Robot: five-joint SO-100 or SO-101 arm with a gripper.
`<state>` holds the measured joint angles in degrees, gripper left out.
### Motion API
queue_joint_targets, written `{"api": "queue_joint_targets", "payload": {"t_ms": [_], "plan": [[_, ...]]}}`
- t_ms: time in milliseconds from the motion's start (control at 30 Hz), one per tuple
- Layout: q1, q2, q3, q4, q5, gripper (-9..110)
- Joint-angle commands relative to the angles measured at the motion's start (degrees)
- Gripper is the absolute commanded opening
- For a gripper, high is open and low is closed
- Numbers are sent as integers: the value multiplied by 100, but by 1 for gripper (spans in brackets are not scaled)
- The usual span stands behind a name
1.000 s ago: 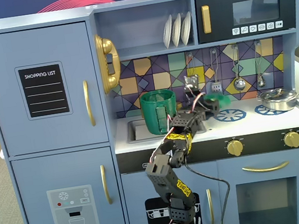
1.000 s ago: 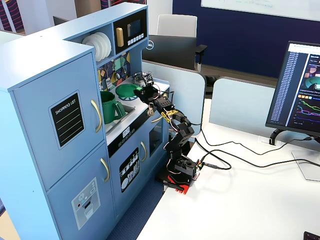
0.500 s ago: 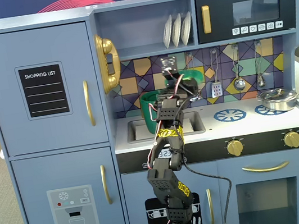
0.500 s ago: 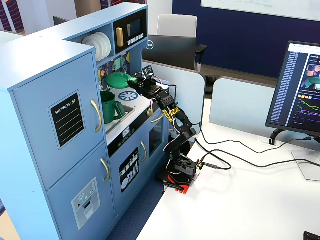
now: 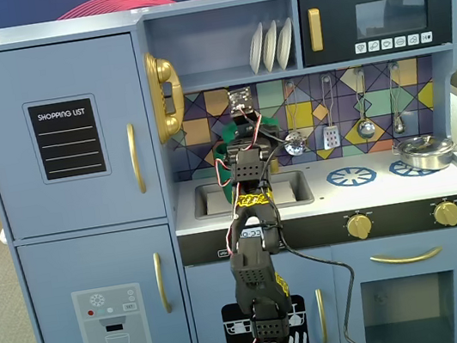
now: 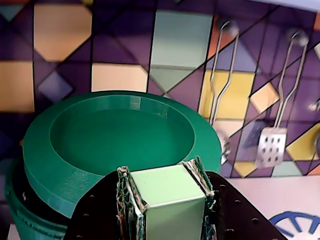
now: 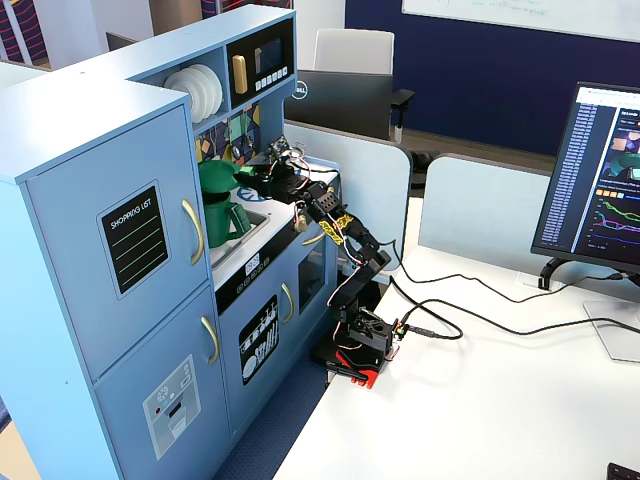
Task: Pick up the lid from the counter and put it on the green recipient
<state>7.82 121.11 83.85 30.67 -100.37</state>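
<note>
Toy kitchen counter [image 5: 405,189] carries the green recipient [image 7: 226,218]. Arm stretched forward over it, gripper [image 6: 167,200] clamped on the handle of the lid [image 6: 90,145], lid tilted on the rim

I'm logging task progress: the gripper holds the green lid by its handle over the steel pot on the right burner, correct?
Not quite. The gripper does hold the lid by its handle, but over the green pot by the sink, as the wrist view shows. The steel pot sits apart on the right burner.
</note>
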Motion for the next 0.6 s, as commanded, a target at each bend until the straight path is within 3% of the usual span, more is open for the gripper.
{"api": "queue_joint_targets", "payload": {"t_ms": [0,567], "plan": [[-229,-9,-281,-62,-88,0],[-396,-343,-185,-237,-158,0]]}}
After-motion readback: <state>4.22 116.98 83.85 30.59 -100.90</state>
